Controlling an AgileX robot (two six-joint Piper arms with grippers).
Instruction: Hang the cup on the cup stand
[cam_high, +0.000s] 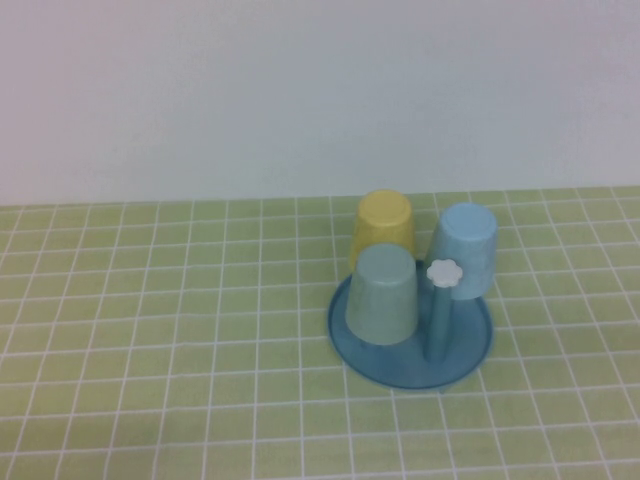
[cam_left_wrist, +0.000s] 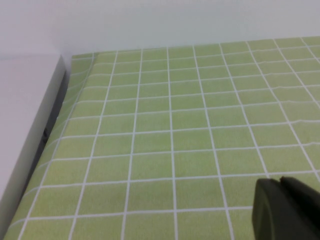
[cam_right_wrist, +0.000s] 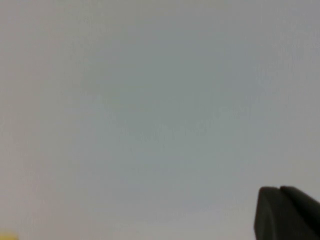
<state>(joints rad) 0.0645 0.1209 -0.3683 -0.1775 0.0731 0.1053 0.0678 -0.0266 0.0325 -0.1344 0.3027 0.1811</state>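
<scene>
Sage cup (cam_high: 382, 295) sits inverted on cup stand (cam_high: 410, 335), front-left of dish, long axis upright; looks already hung. Yellow cup (cam_high: 383, 228) behind, light blue cup (cam_high: 464, 250) to its right, one free peg w/ white flower cap (cam_high: 443, 273). Neither arm in high view. Left gripper (cam_left_wrist: 281, 206) low over bare green-check tabletop (cam_left_wrist: 170, 140), fingers shut, empty. Right gripper (cam_right_wrist: 282, 212) faces blank wall, fingers shut, empty. Nearer arm: can't tell.
</scene>
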